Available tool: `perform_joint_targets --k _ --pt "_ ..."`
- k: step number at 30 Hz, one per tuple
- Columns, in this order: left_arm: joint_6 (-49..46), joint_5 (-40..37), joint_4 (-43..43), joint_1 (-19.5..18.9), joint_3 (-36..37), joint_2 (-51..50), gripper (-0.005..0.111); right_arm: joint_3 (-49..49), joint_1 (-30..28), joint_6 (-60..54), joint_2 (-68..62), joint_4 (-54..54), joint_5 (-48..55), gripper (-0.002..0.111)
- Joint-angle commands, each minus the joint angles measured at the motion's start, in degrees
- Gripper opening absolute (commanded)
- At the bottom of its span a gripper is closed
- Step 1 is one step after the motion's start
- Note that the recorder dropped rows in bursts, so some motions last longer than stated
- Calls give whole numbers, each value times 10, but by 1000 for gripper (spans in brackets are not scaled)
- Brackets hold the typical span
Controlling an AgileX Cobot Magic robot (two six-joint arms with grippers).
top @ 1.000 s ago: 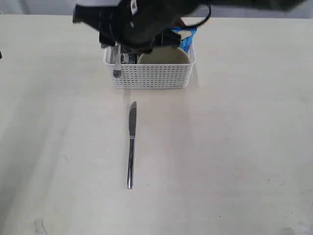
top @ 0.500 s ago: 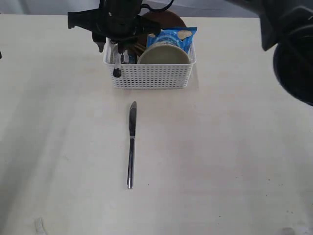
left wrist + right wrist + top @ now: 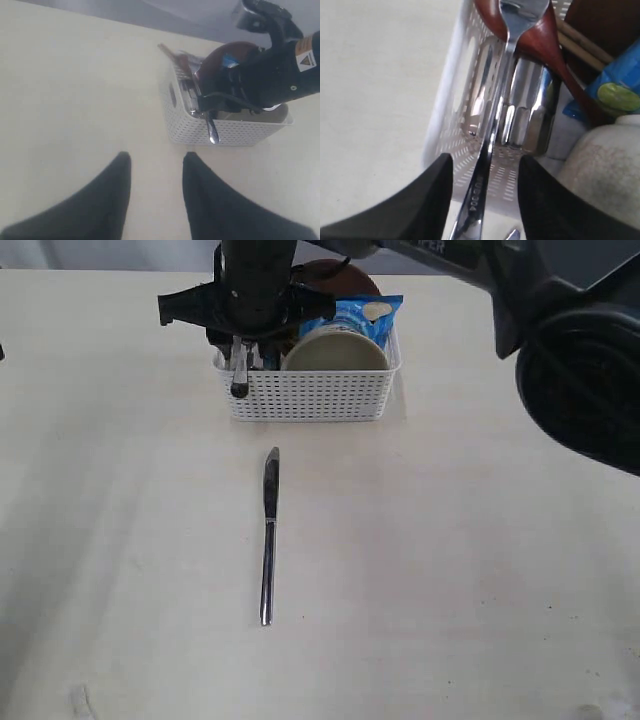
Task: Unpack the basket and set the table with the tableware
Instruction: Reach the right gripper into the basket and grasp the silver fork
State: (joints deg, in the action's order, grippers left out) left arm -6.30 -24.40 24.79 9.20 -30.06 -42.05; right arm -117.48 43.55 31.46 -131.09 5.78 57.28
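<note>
The right pincer [image 3: 484, 162] stands part open astride the fork [image 3: 496, 110], with a gap on each side of the steel handle, so it has not closed on it. The fork's long axis runs straight through the jaws: tines inside the basket [image 3: 447, 115] against the wooden spoon [image 3: 555, 65], handle slanting out over the wall. The right arm is plainly nearer. The left pincer [image 3: 155, 165], open and empty, hangs over the table [image 3: 75, 90], well apart from the basket.
</note>
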Motion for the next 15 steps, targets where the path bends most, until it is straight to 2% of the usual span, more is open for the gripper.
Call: perform_joint_targets --k 1,6,8,12,15 --pt "-1 -1 0 1 3 1 34 -4 -2 2 -17 10 -4 41" --pt "-1 -1 4 1 3 1 34 -4 -2 2 -24 10 -18 38" --pt "-1 -1 4 1 3 1 34 -4 -2 2 -24 18 -19 28" --pt "-1 -1 4 1 3 1 34 -4 -2 2 -24 40 -18 0" --pt "-1 -1 4 1 3 1 34 -4 -2 2 -16 41 -15 0"
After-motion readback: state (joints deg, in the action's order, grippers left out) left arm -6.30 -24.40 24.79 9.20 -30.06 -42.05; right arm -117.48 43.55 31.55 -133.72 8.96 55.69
